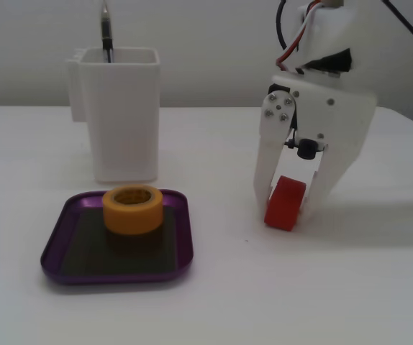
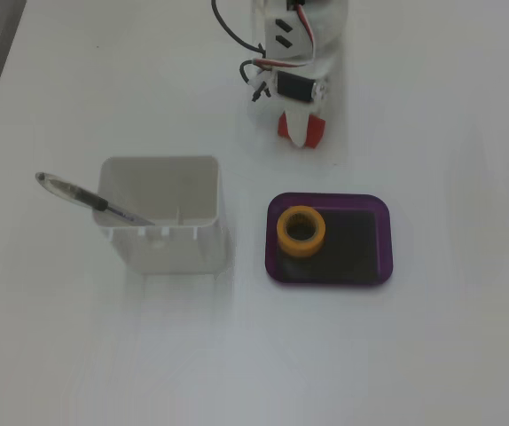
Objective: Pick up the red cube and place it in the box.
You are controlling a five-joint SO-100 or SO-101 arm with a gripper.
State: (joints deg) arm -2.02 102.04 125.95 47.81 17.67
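White arm over red cube (image 2: 311, 133), purple box (image 2: 374, 270) holding yellow tape roll (image 2: 301, 231), white pen holder (image 2: 161, 217)

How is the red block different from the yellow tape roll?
The red cube is a solid block; the yellow tape roll is a ring with a hole. The red cube sits on the white table between the gripper fingers; the tape roll sits in the purple box, untouched. Both are small and about the same size.

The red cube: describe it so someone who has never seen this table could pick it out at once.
Start at the white robot arm's gripper, standing apart from the purple box and the tall white pen holder. The red cube sits between its two white fingers, low at the table. It is the only red thing here; the similarly sized yellow tape roll lies in the box.
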